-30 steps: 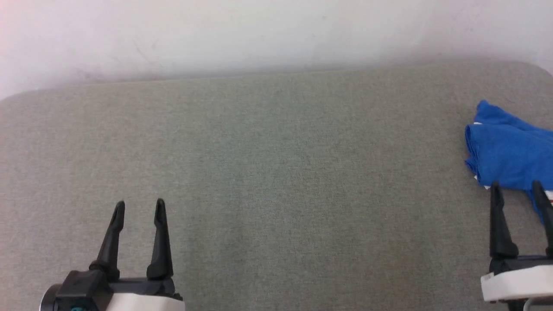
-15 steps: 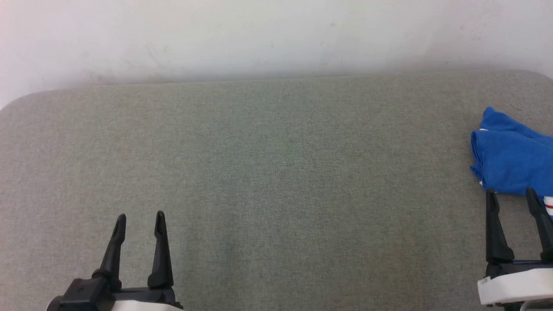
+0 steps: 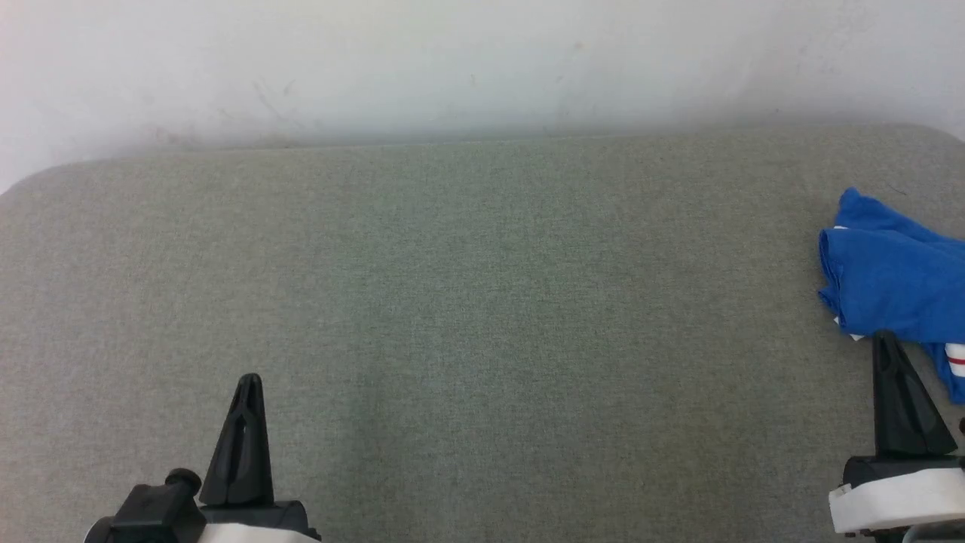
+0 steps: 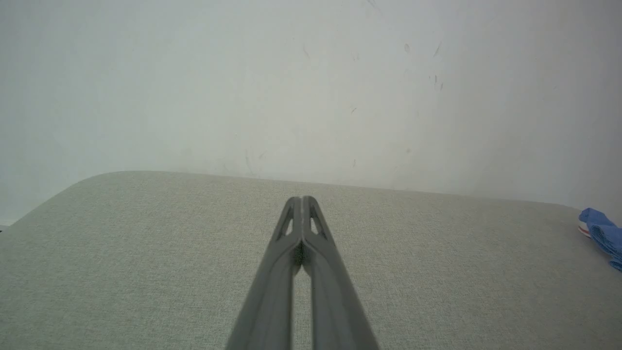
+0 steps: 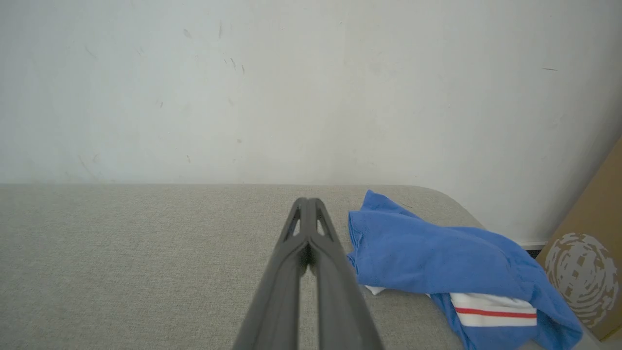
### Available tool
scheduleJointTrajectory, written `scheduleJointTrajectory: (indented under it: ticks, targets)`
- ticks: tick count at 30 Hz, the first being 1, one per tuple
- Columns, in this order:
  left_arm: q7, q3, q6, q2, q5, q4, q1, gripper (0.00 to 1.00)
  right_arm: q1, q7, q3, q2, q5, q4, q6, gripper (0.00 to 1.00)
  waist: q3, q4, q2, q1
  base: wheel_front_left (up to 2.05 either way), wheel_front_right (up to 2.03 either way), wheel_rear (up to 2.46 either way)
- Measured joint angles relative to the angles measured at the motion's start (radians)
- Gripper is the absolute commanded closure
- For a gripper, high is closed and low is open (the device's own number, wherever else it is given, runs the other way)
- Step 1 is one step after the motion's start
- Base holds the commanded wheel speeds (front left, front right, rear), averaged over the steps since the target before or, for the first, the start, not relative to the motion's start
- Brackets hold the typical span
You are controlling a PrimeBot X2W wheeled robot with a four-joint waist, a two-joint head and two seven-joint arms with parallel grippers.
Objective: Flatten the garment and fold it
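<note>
**Blue jersey waits in a heap at the counter's end**

The grey, cloth-covered counter [image 3: 482,302] stretches wide beneath a scuffed white wall [image 3: 452,60]. At its right end, toward the far corner, the garment [image 3: 889,279] lies bunched in a loose heap. Its royal-blue jersey cloth is doubled over on itself, and one white sleeve end [image 5: 493,311] with a red stripe pokes out on the near side. No lettering shows from here. A brown cardboard box [image 5: 593,257] stands just past the counter's corner.

The cloth looks light, soft and limp, likely to sag and slide rather than keep a shape. It would best be taken by a firmer edge, the sleeve end or a hem, and drawn toward the counter's middle for spreading.

The robot's right pincer [image 3: 889,339], clenched with its fingers pressed together and grasping nothing, points at the heap's near left edge, just beside it. The left pincer [image 3: 249,381], likewise clenched and holding nothing, hangs over the counter well apart from the garment.
</note>
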Motion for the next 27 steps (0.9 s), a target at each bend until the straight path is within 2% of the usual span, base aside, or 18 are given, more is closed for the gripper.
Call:
scheduleJointTrajectory:
  ticks: [27]
  targets:
    - [0.053, 0.041, -0.047, -0.053, 0.077, 0.050, -0.032, 1.00, -0.022, 0.031, 0.040, 0.000, -0.014, 0.035, 0.000, 1.00, -0.024, -0.006, 0.0000, 0.0000, 0.00, 0.00, 0.00]
